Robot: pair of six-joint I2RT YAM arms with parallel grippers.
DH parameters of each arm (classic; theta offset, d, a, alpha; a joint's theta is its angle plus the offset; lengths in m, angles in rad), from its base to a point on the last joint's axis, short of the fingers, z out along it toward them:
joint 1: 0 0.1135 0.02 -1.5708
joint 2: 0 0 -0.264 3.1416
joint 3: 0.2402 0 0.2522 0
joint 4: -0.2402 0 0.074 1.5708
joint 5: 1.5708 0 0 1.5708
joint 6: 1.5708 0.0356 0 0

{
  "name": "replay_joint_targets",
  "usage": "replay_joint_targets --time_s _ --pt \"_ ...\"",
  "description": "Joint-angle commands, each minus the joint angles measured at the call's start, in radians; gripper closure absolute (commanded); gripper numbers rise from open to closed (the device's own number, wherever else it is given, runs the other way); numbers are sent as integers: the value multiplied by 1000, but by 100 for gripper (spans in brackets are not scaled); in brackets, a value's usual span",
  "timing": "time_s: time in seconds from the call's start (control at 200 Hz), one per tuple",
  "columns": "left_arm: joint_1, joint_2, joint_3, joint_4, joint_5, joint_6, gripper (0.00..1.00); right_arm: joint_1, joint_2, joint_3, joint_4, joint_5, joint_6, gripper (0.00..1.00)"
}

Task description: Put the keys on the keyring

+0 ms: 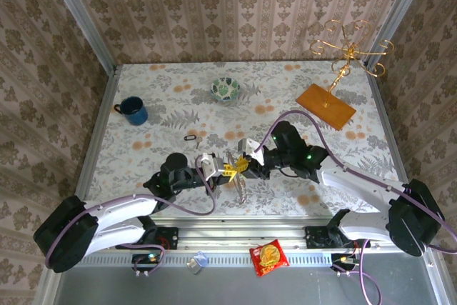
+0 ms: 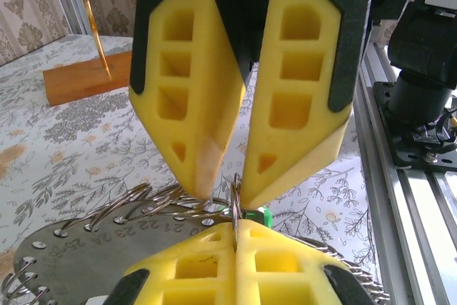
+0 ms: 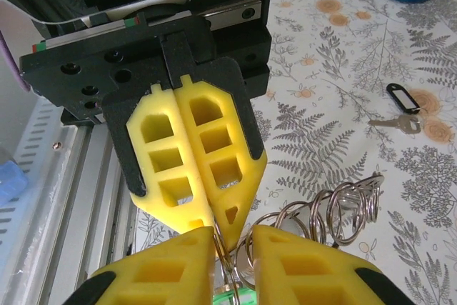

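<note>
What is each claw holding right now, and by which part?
Left claw is shut on a small metal ring, pinched at its rim beside the green key head. Right claw straddles that ring, jaws apart; no grip seen.

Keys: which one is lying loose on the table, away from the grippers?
The silvery key with the black tag, alone on the table toward the blue mug. The green-headed key sits by the left gripper.
</note>
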Motion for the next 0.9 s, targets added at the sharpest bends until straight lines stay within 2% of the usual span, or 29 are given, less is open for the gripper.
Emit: replay_joint_targets --time_s 0.0,0.075,0.17,0.32,0.55,0.89 --pt "-2 6 -10 99 33 -35 100 4 18 -9 20 -31 3 80" --pt "-1 9 -12 109 32 -38 100 3 23 -6 13 -31 -4 85" --pt "-1 10 -14 107 19 -40 100 4 24 11 -14 -33 -22 100" --pt "-2 -17 -5 41 -31 -29 84 5 11 61 -140 8 -95 100" --pt "-3 -54 63 -177 -22 46 83 30 18 163 -329 116 -224 100" --pt "-3 -21 106 -216 21 69 83 90 77 262 -416 183 -293 100"
